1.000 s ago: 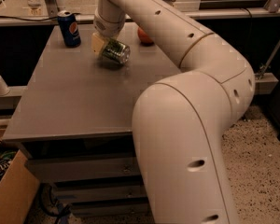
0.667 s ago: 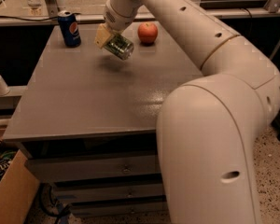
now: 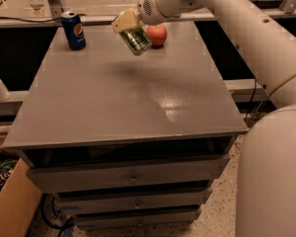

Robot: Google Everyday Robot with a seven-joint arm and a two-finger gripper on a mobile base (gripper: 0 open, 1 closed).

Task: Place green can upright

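Note:
The green can hangs tilted in the air above the far middle of the grey table, clear of the surface. My gripper is shut on the green can from above, its pale fingers around the can's upper end. The white arm reaches in from the upper right. The can's shadow lies on the table just below it.
A blue Pepsi can stands upright at the far left corner. A red apple sits at the far edge, right behind the held can. Drawers run under the table front. A cardboard box is on the floor at lower left.
The gripper has lifted the green can off the table and carried it up and a little right. The arm has swung to the right, so more of the table now shows.

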